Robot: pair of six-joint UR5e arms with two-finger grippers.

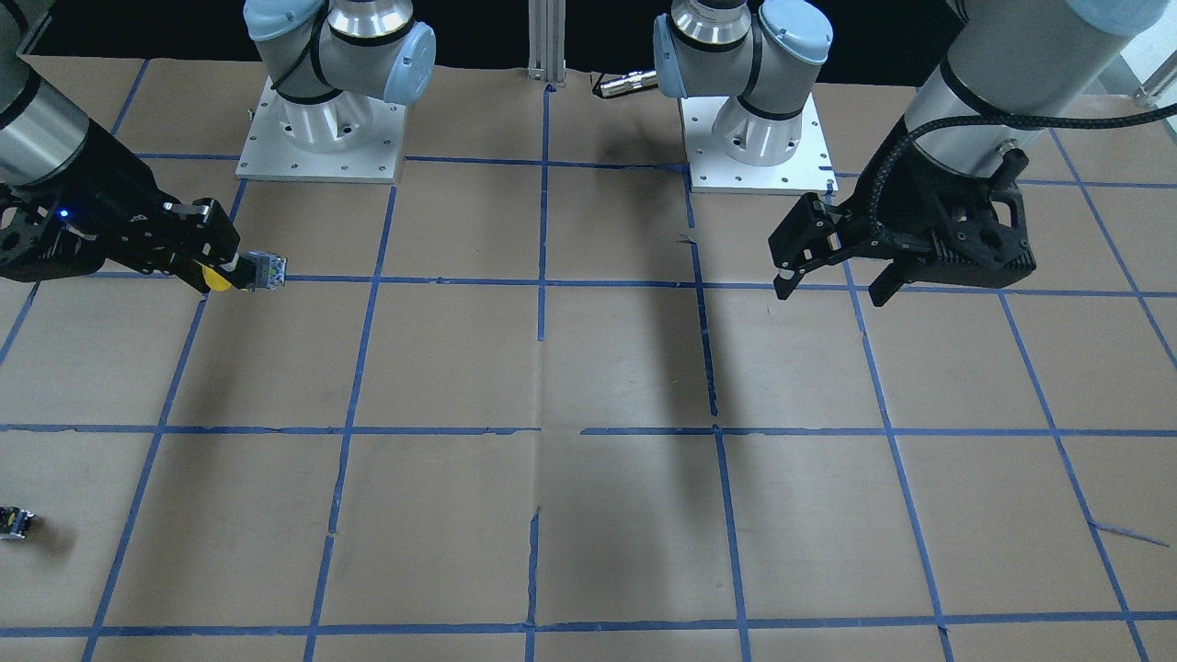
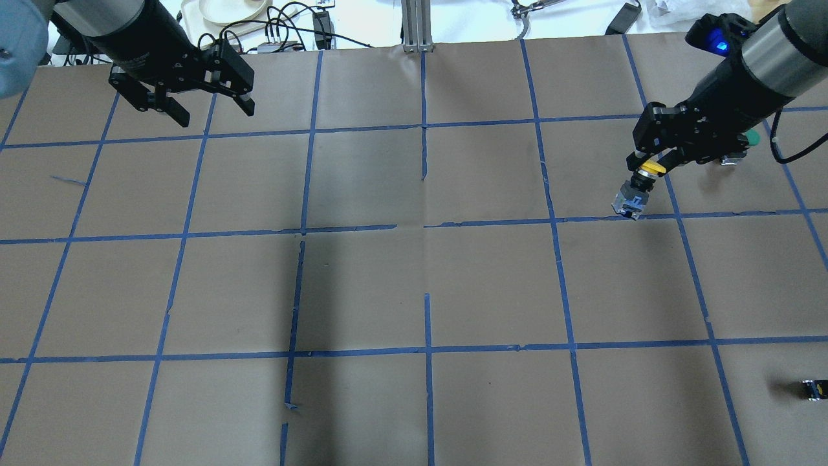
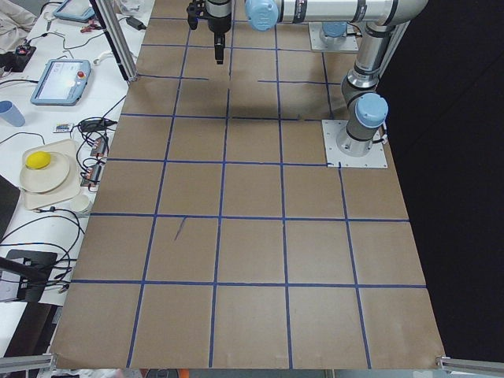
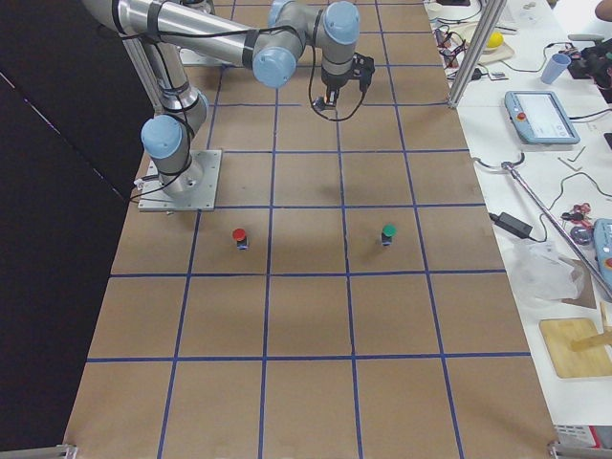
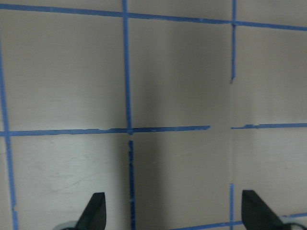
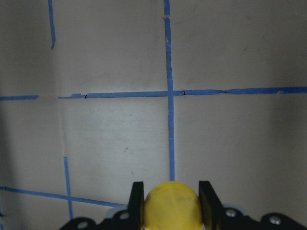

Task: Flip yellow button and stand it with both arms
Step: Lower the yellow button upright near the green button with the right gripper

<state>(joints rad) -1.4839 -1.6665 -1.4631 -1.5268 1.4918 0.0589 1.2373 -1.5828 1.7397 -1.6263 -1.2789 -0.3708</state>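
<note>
My right gripper is shut on the yellow button. It grips the yellow cap, and the grey-black base sticks out past the fingertips toward the table's middle. In the front-facing view the gripper holds the button tilted, base pointing away from the arm. The right wrist view shows the yellow cap between the two fingers. My left gripper is open and empty over the table; it also shows in the front-facing view. Its fingertips stand wide apart in the left wrist view.
A small black switch block lies at the left edge of the front-facing view. A green-capped button and a red-capped button stand on the paper. Both arm bases sit at the robot's side.
</note>
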